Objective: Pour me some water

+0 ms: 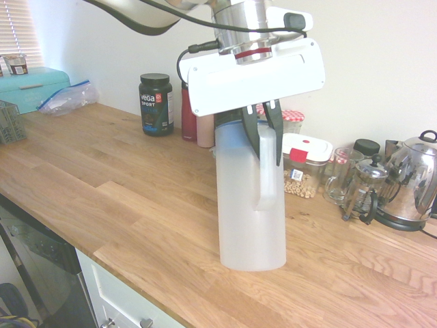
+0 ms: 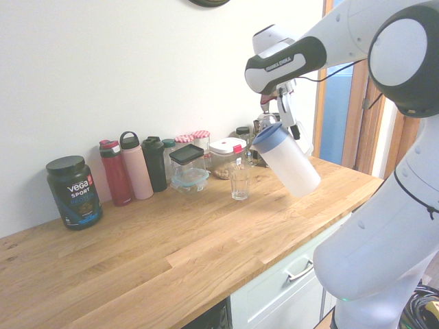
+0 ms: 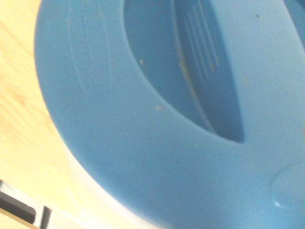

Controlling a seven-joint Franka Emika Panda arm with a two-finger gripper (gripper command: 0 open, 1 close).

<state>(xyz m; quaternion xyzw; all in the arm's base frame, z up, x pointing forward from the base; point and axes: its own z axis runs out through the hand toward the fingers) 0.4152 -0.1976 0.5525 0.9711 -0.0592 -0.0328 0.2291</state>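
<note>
Now we have the jug clamped by its handle in the gripper, off the counter and tipped, blue lid toward ten o'clock — aimed, we judge, at the glass — so the water can run out
</note>
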